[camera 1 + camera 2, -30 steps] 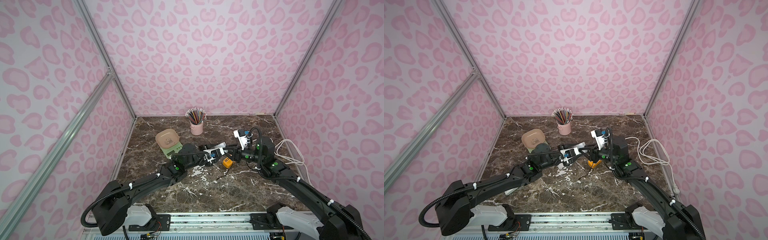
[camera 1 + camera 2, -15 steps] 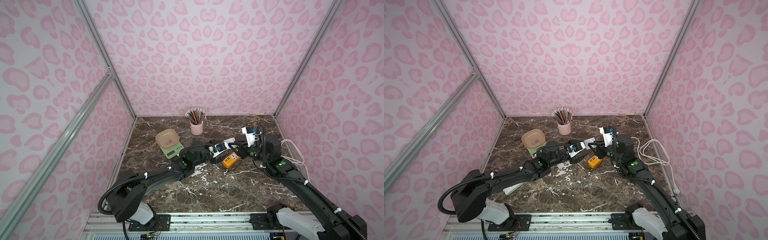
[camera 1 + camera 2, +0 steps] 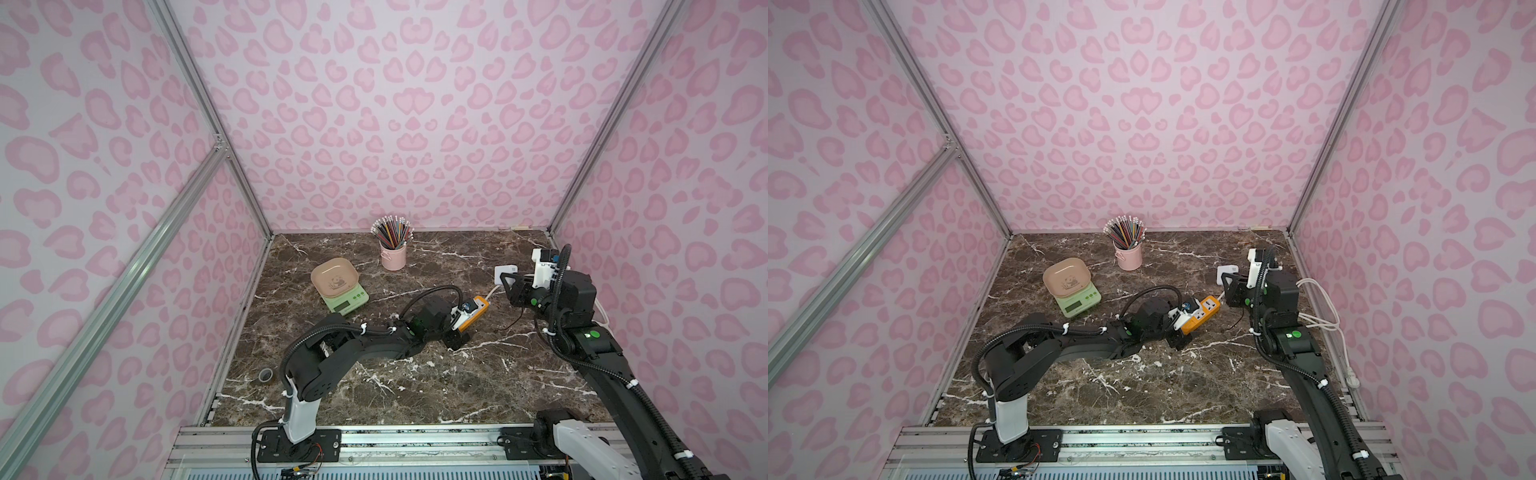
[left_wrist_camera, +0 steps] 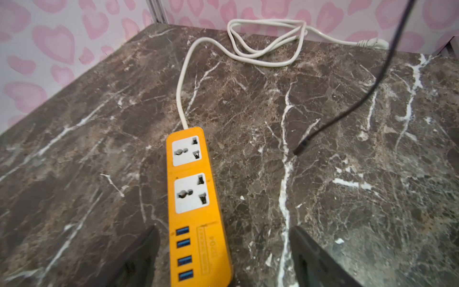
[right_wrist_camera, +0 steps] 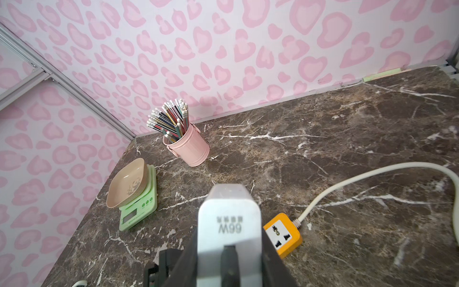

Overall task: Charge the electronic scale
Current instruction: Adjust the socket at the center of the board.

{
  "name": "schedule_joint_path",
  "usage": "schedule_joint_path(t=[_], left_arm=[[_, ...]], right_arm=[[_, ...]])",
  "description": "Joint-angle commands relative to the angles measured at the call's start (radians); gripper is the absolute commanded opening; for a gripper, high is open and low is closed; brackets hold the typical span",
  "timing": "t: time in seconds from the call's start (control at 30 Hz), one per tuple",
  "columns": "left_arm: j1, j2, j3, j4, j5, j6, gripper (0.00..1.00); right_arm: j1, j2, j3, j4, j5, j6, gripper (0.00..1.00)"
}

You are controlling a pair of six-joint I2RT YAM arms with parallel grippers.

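As the left fingers [image 4: 139, 258] spread wide off the orange power strip [image 4: 193, 198], leaving it flat on the bench [image 4: 347, 198], the right fingers [image 5: 272, 268] stay clamped on the white charger block [image 5: 229, 223]. Plugging in looks next. The electronic scale [image 3: 340, 286] sits well apart by the left wall.

On the dark brown marble tabletop [image 3: 415, 395], a pink ribbed metal cup [image 3: 393, 255] of coloured pencils [image 3: 392, 232] stands at 12 o'clock. An orange plastic power strip [image 3: 473, 312] lies just off centre toward 2 o'clock, with a small white plastic charger block [image 3: 505, 273] farther out; its white cord [image 3: 1325, 307] loops at 3 o'clock. A small grey tape roll [image 3: 265, 375] sits at 8 o'clock
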Motion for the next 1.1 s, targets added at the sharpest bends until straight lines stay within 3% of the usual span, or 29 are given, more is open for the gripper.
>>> schedule_joint_path(t=[0.0, 0.23, 0.43, 0.57, 0.73, 0.87, 1.07], left_arm=[[-0.007, 0.036, 0.038, -0.057, -0.055, -0.041, 0.89], [0.004, 0.113, 0.119, -0.189, -0.181, -0.07, 0.91], [0.077, 0.147, 0.155, -0.24, -0.206, -0.123, 0.9], [0.13, 0.163, 0.192, -0.253, -0.226, -0.159, 0.89], [0.212, 0.166, 0.241, -0.254, -0.22, -0.214, 0.9], [0.268, 0.157, 0.252, -0.234, -0.172, -0.238, 0.89], [0.304, 0.092, 0.181, -0.185, -0.111, -0.26, 0.89]], right_arm=[[-0.001, 0.009, 0.002, 0.006, -0.002, -0.012, 0.02], [0.002, 0.054, -0.002, -0.002, -0.021, -0.046, 0.02], [0.027, 0.105, -0.007, 0.018, -0.019, -0.047, 0.02], [0.098, 0.158, -0.006, 0.061, 0.043, -0.059, 0.02], [0.197, 0.301, 0.027, 0.137, 0.121, -0.071, 0.02], [0.25, 0.475, 0.147, 0.136, 0.159, -0.134, 0.0], [0.284, 0.699, 0.301, 0.129, 0.261, -0.178, 0.0]])
